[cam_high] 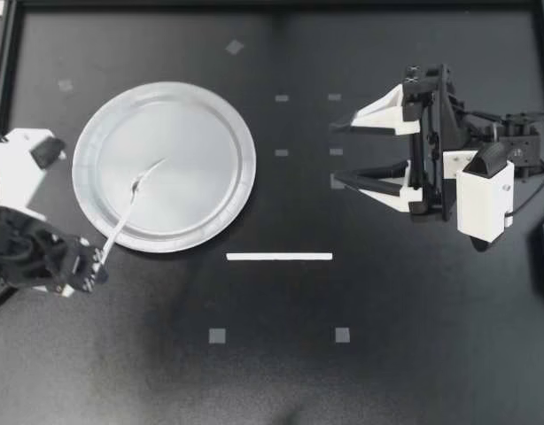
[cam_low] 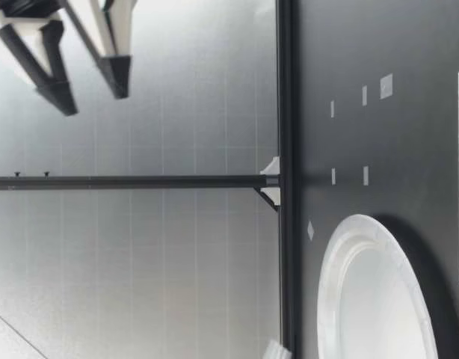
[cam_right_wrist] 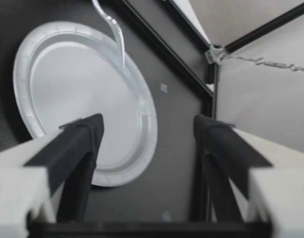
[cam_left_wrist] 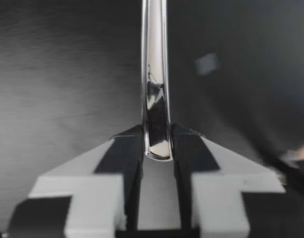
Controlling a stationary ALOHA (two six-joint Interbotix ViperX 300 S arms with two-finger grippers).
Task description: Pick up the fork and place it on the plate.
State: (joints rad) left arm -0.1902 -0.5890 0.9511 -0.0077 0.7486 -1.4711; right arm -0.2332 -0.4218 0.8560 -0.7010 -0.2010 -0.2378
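Squarely in left gripper (cam_high: 100, 258): fork (cam_high: 128, 211).

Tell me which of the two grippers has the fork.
My left gripper: its jaws are shut on the shiny metal fork, tines over the white paper plate. My right gripper hangs open, empty.

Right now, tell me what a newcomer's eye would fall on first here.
The white plate stands out on the left of the table, a shiny fork slanting over it, its handle pinched in my left gripper. Across the table, my right gripper hangs open and empty.
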